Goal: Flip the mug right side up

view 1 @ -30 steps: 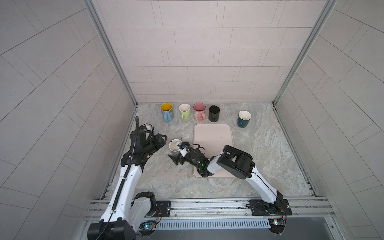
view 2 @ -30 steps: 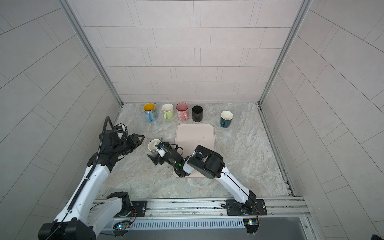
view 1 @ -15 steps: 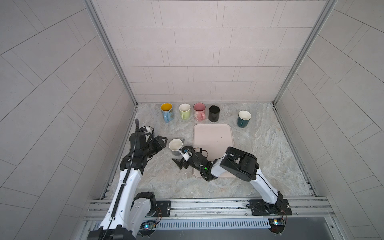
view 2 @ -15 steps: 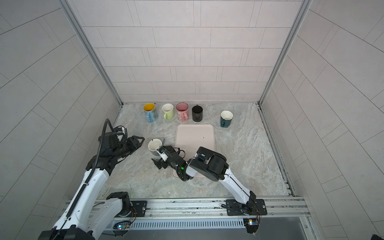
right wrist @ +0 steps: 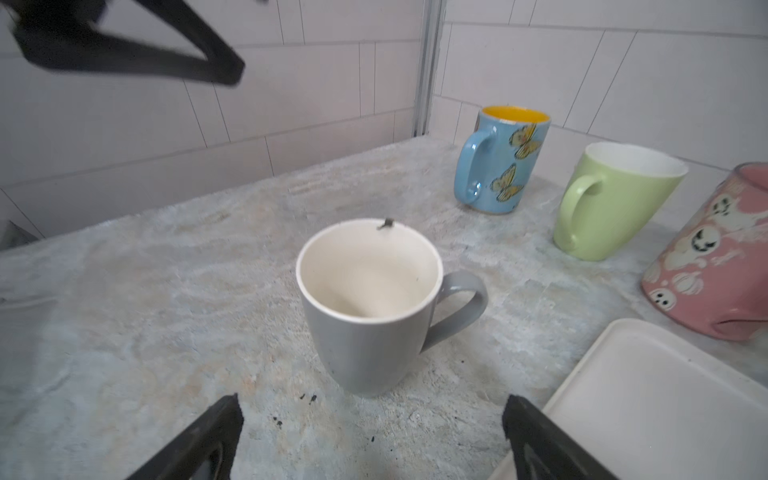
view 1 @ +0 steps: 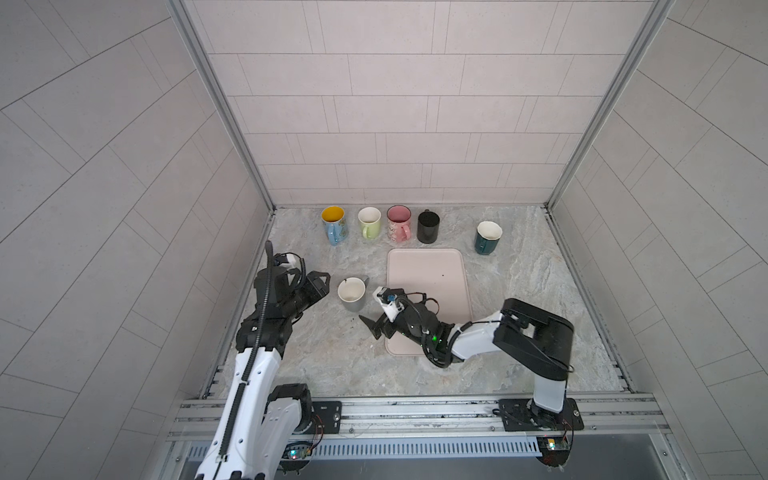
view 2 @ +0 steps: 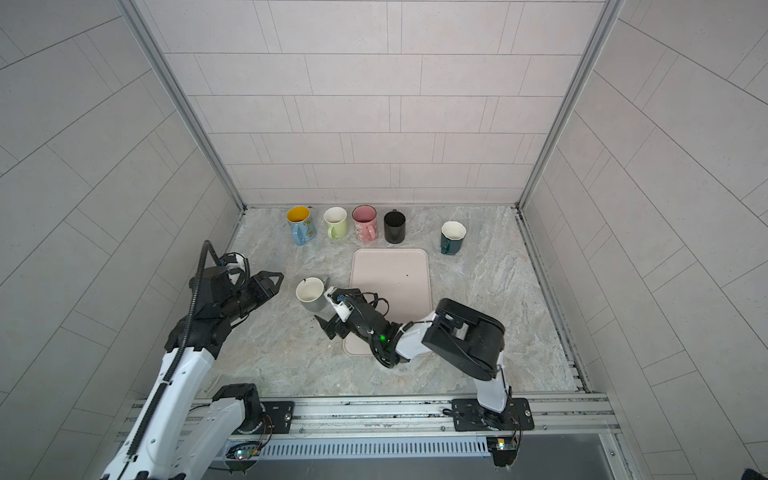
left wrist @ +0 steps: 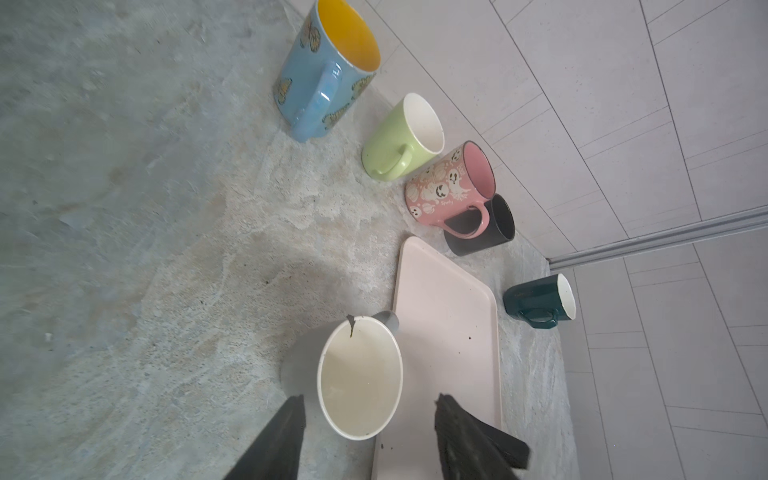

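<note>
A lab test booth: tiled walls [view 1: 395,124] and an aluminium mounting rail [view 1: 415,409].

So the tabletop [view 1: 519,299] is a grey-beige marbled slab with tiled walls on three sides. Along the back there's a row of upright mugs: a blue mug [view 1: 333,227] with a yellow inside, a light green mug [view 1: 370,224], a pink mug [view 1: 399,225] and a black mug [view 1: 428,227], plus a dark teal mug [view 1: 486,239] off on its own further right. A pale pink tray [view 1: 428,266] lies flat in the middle. Just left of it stands a grey mug [view 1: 352,297], mouth up, with a few dark crumbs [right wrist: 307,399] on the slab by its base.
</note>
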`<state>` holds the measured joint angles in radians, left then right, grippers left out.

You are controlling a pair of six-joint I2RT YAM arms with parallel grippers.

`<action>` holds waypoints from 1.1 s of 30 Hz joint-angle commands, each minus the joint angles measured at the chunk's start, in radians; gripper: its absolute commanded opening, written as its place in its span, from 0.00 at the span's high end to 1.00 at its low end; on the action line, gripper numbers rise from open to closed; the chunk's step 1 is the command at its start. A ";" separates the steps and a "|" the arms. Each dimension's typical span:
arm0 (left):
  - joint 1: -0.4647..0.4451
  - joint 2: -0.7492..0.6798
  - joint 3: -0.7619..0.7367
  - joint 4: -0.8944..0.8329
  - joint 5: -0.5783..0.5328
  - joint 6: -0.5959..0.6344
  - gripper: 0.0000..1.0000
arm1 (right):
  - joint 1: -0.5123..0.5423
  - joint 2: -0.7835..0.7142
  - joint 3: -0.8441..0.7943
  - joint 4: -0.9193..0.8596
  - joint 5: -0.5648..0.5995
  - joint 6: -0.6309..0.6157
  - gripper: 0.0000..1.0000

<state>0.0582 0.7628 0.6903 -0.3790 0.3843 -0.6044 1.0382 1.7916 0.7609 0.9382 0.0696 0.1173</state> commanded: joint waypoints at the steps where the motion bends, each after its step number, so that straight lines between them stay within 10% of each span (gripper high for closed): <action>1: -0.004 -0.036 0.067 -0.023 -0.182 0.068 0.41 | 0.008 -0.197 -0.013 -0.212 0.002 0.055 0.01; 7: -0.004 0.007 0.036 0.055 -0.481 0.079 0.39 | -0.048 -0.501 0.169 -0.921 0.170 0.105 0.01; 13: -0.001 0.066 -0.127 0.337 -0.672 0.080 0.38 | -0.333 -0.768 0.213 -1.229 0.165 0.183 0.01; 22: 0.001 0.211 -0.276 0.730 -0.759 0.283 0.32 | -0.846 -0.774 0.179 -1.378 0.032 0.173 0.01; 33: 0.000 0.441 -0.431 1.126 -0.659 0.439 0.31 | -1.028 -0.506 0.117 -1.218 0.098 0.138 0.01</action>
<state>0.0586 1.1671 0.2760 0.5804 -0.3035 -0.2253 0.0345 1.2610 0.8787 -0.3489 0.1448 0.2657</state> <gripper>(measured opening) 0.690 0.993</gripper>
